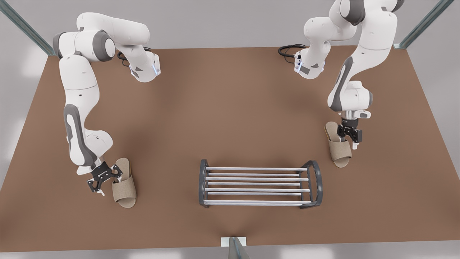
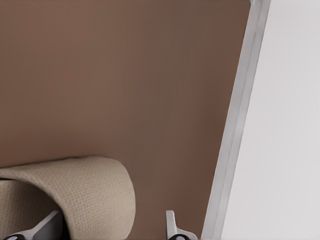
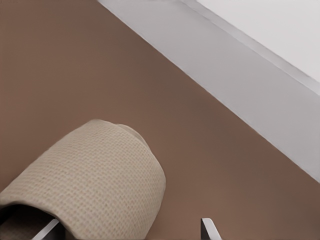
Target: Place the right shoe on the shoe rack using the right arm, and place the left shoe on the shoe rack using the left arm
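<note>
Sitting on the brown tabletop [image 1: 230,108], the right shoe [image 1: 124,187], a beige woven open-toed slipper, lies near the front view's left edge. The left shoe [image 1: 339,149], its matching slipper, lies at the front view's right and a little farther back. Between them, toward the near edge and well apart from both, stands the shoe rack [image 1: 257,169], a low frame of parallel silver rods between two dark grey arched ends, with nothing on it. My right gripper [image 1: 109,184] is down at the right shoe, turned at a slant. Its fingers are spread, and in my right wrist view one finger [image 3: 47,230] reaches under the woven strap while the other [image 3: 210,229] stands outside over bare table. My left gripper [image 1: 347,143] is down at the left shoe in the same way. There too the fingers are apart, one [image 2: 50,224] tucked under the strap and the other [image 2: 172,225] beside the shoe, nearer the table's edge.
</note>
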Robot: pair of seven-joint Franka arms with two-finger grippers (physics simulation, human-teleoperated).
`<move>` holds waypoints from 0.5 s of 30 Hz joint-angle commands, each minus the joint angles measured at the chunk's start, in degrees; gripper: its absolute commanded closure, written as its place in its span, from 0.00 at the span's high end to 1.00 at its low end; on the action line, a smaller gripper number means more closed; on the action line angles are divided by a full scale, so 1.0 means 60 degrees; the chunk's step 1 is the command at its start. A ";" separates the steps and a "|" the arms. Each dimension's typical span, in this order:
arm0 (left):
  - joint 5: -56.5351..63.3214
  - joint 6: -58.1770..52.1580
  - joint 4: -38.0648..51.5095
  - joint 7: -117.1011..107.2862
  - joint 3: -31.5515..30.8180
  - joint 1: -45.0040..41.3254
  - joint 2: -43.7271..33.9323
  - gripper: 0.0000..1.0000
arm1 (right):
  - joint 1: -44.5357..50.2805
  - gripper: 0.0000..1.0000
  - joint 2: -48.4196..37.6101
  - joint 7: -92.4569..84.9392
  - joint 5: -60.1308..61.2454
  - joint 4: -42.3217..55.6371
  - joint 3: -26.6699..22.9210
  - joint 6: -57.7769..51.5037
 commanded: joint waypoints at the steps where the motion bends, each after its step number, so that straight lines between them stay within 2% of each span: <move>1: -0.0092 -0.0075 0.0081 -0.0722 0.0001 0.0009 0.0071 1.00 | 0.0015 1.00 0.0044 -0.0298 0.0000 0.0060 -0.0001 -0.0010; 8: -0.0106 -0.0090 0.0345 -0.0751 0.0001 0.0009 0.0379 1.00 | 0.0059 1.00 0.0279 -0.0298 0.0014 0.0382 -0.0001 -0.0010; 9: -0.0106 -0.0090 0.0345 -0.0765 0.0001 0.0009 0.0379 0.94 | 0.0059 1.00 0.0322 -0.0298 0.0014 0.0426 -0.0001 -0.0010; 10: -0.0106 -0.0090 0.0359 -0.0765 0.0001 -0.0005 0.0379 0.78 | 0.0059 1.00 0.0337 -0.0298 0.0000 0.0441 -0.0001 0.0004; 15: -0.0121 -0.0090 0.0359 -0.1000 -0.0013 -0.0064 0.0379 0.77 | 0.0088 1.00 0.0484 -0.0283 0.0014 0.0646 -0.0001 -0.0010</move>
